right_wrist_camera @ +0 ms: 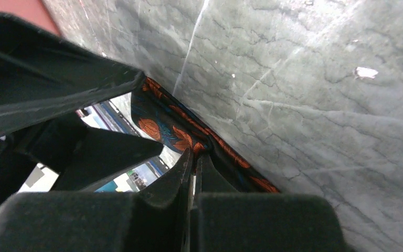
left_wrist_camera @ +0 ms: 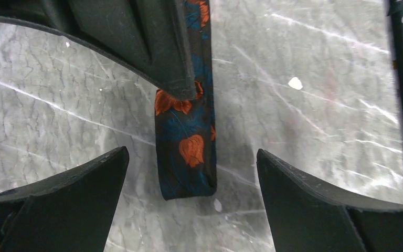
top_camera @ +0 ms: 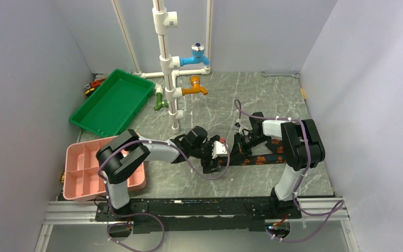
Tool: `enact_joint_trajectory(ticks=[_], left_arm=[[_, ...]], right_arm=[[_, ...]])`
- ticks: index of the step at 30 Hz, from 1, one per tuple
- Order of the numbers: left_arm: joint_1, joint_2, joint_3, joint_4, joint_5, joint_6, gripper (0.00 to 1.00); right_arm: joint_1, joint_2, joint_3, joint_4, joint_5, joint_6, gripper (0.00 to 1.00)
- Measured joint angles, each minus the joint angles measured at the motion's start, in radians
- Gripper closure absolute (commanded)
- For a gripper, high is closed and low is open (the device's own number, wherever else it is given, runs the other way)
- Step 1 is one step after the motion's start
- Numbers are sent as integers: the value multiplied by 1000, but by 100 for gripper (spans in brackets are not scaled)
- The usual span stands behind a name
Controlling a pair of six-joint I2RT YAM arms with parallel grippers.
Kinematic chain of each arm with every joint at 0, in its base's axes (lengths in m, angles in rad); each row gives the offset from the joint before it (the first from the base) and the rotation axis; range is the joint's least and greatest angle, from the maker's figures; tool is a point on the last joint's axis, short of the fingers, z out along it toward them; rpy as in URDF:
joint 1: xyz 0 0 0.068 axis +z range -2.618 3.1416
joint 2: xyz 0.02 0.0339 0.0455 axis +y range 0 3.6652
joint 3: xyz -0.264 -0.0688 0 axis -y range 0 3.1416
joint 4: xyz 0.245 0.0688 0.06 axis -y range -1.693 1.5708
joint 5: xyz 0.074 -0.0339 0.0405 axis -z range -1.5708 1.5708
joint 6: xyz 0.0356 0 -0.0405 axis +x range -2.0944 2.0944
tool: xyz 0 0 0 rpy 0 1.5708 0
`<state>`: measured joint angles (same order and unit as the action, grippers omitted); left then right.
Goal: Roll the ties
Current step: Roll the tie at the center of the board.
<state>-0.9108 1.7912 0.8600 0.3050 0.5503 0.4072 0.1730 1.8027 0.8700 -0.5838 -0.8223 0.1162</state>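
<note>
— Two claws over one tie, by my count. Where is it lying?

— The tie lies flat on the grey marbled table. It stretches sideways from the middle of the table toward the right arm. It's dark cloth with orange flowers and some blue in it.

— And the left gripper?

— The left gripper is spread wide, with nothing in it. The squared-off end of the tie sits in the gap between its fingers, about midway, and touches neither one. There's bare table on both sides of the cloth.

— So it's over the end but not on it?

— Yes, it straddles the end with both fingers well clear of the cloth.

— The right one?

— The right gripper is closed tight. Its tips are down on the tie just up from that end, so the two claws are very near each other. From its own camera the cloth bunches up to the tips, and a bit of orange shows caught between them. I'd call that a pinch on the tie.

— Anything else nearby?

— A green tray and a pink divided tray off to the left, both well apart from the tie.
</note>
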Motion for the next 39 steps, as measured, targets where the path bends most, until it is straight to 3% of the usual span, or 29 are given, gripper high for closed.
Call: enact_joint_trajectory(ticks=[4, 8, 12, 14, 17, 19, 25, 35, 39], left_arm=[[-6, 68, 51, -5, -19, 7, 19], [-10, 88, 70, -13, -27, 13, 40], [-14, 88, 68, -19, -27, 22, 57], [-18, 88, 64, -15, -27, 26, 58], [-23, 87, 59, -6, -34, 27, 60], [-27, 87, 57, -1, -40, 32, 60], [-39, 78, 48, 5, -69, 43, 60], [-42, 54, 23, 0, -82, 42, 59], [-39, 35, 7, -17, -85, 41, 53]], right_arm=[[3, -10, -4, 5, 4, -6, 99], [5, -24, -7, 5, 5, -14, 94], [5, -42, -7, 1, 5, -22, 77], [5, -50, -7, -5, 3, -24, 69], [6, -62, -6, -13, 0, -28, 68], [6, -65, -6, -13, -2, -29, 72], [5, -64, 0, -18, -18, -35, 100], [21, -44, 57, -64, -5, -103, 100], [53, -16, 62, -64, 8, -118, 100]])
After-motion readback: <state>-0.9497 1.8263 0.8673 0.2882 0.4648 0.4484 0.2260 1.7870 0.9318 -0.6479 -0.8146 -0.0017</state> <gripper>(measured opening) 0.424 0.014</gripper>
